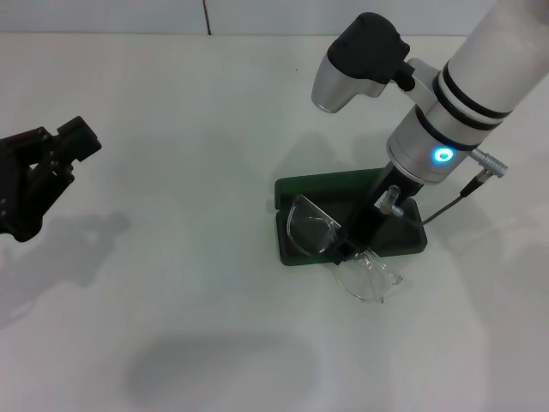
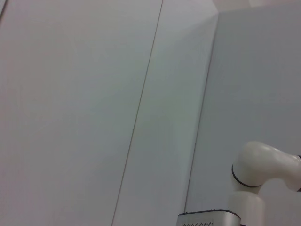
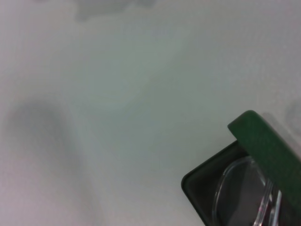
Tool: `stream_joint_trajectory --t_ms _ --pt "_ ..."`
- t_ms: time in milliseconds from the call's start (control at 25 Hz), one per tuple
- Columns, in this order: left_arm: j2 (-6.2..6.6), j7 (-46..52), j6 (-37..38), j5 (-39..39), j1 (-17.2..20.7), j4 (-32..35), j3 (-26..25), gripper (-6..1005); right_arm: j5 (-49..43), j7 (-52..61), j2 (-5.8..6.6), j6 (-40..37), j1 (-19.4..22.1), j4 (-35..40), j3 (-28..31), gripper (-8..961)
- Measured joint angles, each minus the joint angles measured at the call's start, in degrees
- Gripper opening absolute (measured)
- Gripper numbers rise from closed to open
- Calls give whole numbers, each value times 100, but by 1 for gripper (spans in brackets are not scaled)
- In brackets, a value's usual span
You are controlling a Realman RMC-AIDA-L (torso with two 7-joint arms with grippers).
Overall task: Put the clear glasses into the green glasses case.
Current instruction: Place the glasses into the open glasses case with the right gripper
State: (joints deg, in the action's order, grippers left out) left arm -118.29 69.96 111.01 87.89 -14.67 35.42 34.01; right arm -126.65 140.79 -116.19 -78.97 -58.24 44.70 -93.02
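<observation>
On the white worktop [image 1: 171, 300], the dark green rectangular hinged glasses case [image 1: 300, 186] lies open right of centre. The transparent wraparound plastic glasses [image 1: 310, 225] sit askew, one lens inside, the other over the near edge. The right gripper [image 1: 350, 247] is still closing on them and should swing them level before releasing; the left gripper [image 1: 64, 150] hangs far left, jaws nearly shut.

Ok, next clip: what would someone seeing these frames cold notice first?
First, the right gripper, reaching down over the open green glasses case at centre-right of the white table. The clear glasses sit at it, one lens over the case's dark lining, the other hanging past its near edge. Far left, the left gripper hangs idle, away from everything.
</observation>
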Motion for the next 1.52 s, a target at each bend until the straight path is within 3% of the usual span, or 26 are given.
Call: stream_joint_trajectory --t_ms 240,440,680,1000,1520 --pt "-9 0 3 0 33 0 0 86 33 -6 0 89 29 -46 -17 235" --pt "-13 0 5 0 50 0 0 87 44 -87 0 103 115 41 7 104" --pt "-19 10 8 0 52 -1 -2 87 58 -92 13 -58 151 158 38 87" --pt "-26 23 17 -39 114 -9 -46 87 -17 -73 56 -420 360 980 60 63" --pt "-79 41 17 -188 144 -12 -55 87 -1055 -329 63 -1822 284 2333 267 55"
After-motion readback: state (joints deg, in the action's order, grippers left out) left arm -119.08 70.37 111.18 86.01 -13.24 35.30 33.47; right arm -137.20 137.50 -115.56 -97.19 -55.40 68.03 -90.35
